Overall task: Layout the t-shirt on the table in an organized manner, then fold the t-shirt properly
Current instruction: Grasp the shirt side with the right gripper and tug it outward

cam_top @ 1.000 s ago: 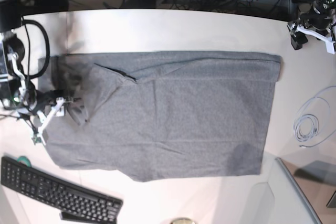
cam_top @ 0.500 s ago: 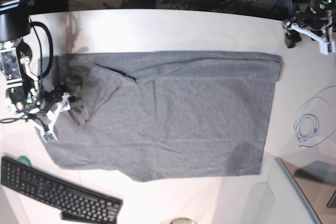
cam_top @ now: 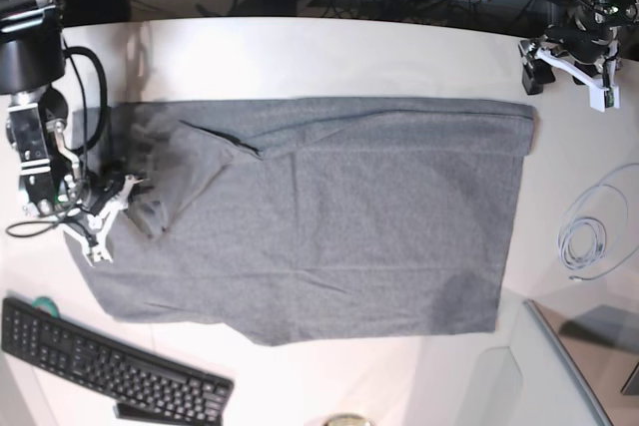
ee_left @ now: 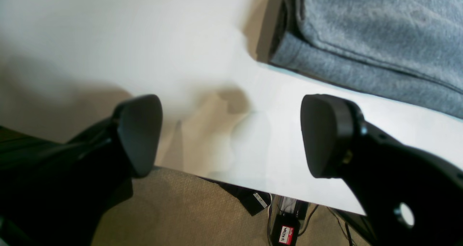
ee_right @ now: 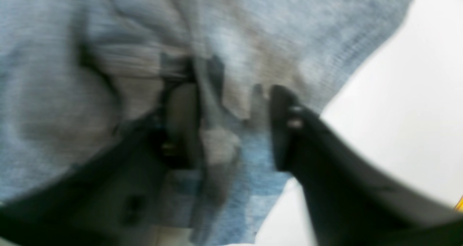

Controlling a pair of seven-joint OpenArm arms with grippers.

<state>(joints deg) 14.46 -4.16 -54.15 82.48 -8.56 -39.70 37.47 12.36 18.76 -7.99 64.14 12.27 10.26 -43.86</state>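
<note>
T-shirt [cam_top: 329, 216]: heather-grey knit garment spread nearly flat across the middle of the tabletop [cam_top: 300, 57], roughly rectangular, with one straight edge along the base view's right.
Fabric detail: a diagonal crease runs in from the upper left of the cloth, and the cloth is bunched into folds at its left end; the left wrist view shows a stitched hem [ee_left: 361, 54] lying on the white surface.
Right gripper [cam_top: 100, 216]: at the bunched left end of the t-shirt; in the blurred right wrist view the dark fingers [ee_right: 285, 130] stand part-way apart with a fold of grey cloth between them, but whether they pinch it cannot be told.
Left gripper [ee_left: 231, 134]: wide open and empty, its two rounded black pads [ee_left: 139, 130] apart over the bare far corner of the tabletop, near the t-shirt's corner but clear of it.
Keyboard [cam_top: 100, 366]: black, at the near left edge of the tabletop, just beyond the t-shirt's lower left corner.
Cable [cam_top: 584, 241]: thin white coil lying on the tabletop to the right of the t-shirt, well apart from it.
</note>
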